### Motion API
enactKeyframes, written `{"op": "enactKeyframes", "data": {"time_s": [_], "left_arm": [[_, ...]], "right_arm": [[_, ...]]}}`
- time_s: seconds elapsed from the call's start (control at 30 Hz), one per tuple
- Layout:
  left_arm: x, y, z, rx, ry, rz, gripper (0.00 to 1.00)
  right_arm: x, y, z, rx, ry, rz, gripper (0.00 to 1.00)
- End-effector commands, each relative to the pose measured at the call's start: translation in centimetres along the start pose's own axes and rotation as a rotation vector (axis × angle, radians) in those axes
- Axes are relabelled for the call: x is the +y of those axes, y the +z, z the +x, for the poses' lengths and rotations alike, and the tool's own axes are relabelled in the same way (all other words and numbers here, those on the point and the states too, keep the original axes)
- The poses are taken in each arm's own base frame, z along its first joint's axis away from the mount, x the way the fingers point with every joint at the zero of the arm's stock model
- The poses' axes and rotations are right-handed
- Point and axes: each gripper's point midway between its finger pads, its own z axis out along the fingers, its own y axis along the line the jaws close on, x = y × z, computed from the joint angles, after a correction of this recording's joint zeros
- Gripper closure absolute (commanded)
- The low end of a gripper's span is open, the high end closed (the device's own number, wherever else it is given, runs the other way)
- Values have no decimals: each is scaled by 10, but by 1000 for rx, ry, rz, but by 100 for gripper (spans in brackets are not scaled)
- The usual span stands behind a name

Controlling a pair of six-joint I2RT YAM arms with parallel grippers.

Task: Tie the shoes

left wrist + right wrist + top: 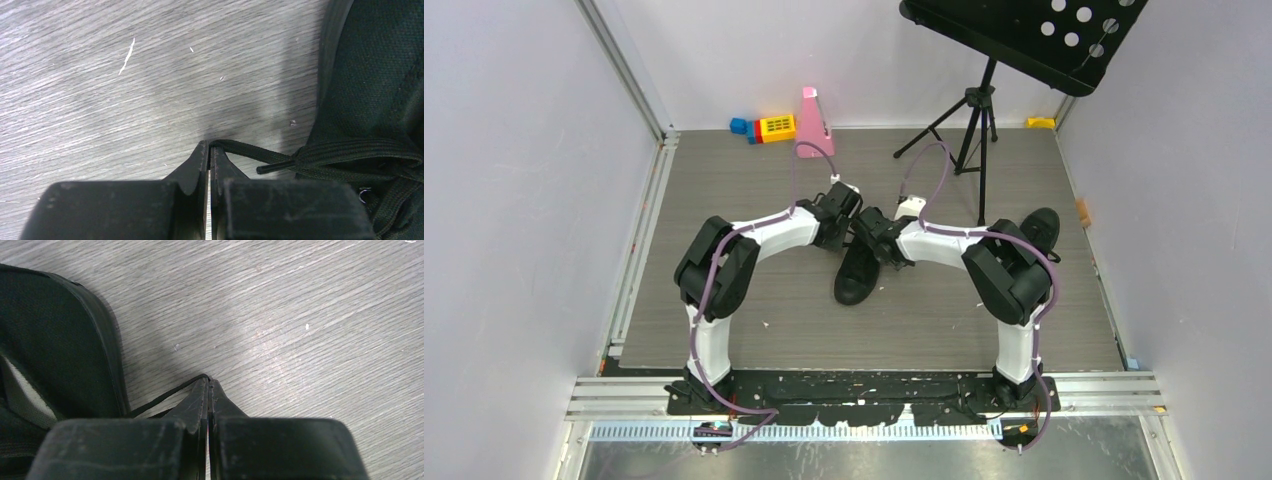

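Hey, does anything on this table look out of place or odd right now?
The pair is split: one black shoe lies mid-scene, while its mate sits apart at the right, partly hidden. A music stand and toy blocks at the far edge seem unrelated to lacing. No spill or damage shows.

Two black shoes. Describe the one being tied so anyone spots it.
On the grey table, look between the white arms. The black sneaker lies there; unlike the other shoe far right, left gripper and right gripper pinch its laces.
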Motion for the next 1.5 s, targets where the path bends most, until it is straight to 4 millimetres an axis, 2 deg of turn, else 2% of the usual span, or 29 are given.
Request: {"op": "enactKeyframes", "data": {"time_s": [0.0, 0.27, 0.37, 0.47, 0.57, 0.63, 0.7, 0.77, 0.8, 0.83, 0.97, 1.0, 1.07, 1.13, 1.17, 1.23, 1.47], "left_arm": [[48, 5, 32, 124, 86, -205, 100], [49, 4, 31, 121, 101, -224, 100], [41, 5, 30, 108, 83, -176, 100], [32, 2, 23, 76, 63, -120, 100], [31, -11, 8, 17, 42, -99, 99], [29, -28, -8, -48, 17, -71, 87], [23, -44, -20, -112, -14, -21, 65], [13, -61, -27, -164, -51, 64, 40], [8, -71, -35, -207, -71, 103, 21], [7, -81, -39, -238, -85, 127, 16], [16, -115, -52, -324, -116, 151, 12], [20, -123, -54, -337, -132, 160, 12], [26, -129, -54, -340, -183, 206, 12], [34, -132, -54, -358, -251, 248, 2], [40, -133, -55, -380, -282, 256, 1], [53, -133, -52, -406, -332, 250, 0], [119, -136, -35, -480, -461, 114, 0]], "right_arm": [[-52, 16, 5, -27, -138, 203, 100], [-52, 18, 8, -19, -153, 207, 100], [-50, 18, 9, -11, -163, 196, 100], [-36, 15, 8, 12, -176, 116, 100], [-13, 7, -4, 29, -164, -29, 100], [1, -2, -19, 38, -118, -139, 98], [13, -11, -33, 53, -84, -254, 90], [19, -19, -48, 65, -48, -342, 71], [18, -24, -58, 64, -31, -374, 58], [17, -29, -65, 57, -24, -396, 49], [9, -63, -91, -31, -16, -499, 25], [4, -69, -92, -45, -12, -524, 21], [-4, -88, -107, -95, 22, -580, 13], [-13, -97, -114, -124, 40, -610, 8], [-20, -99, -118, -144, 50, -606, 8], [-34, -100, -128, -190, 78, -578, 8], [-89, -100, -160, -296, 189, -509, 7]]}}
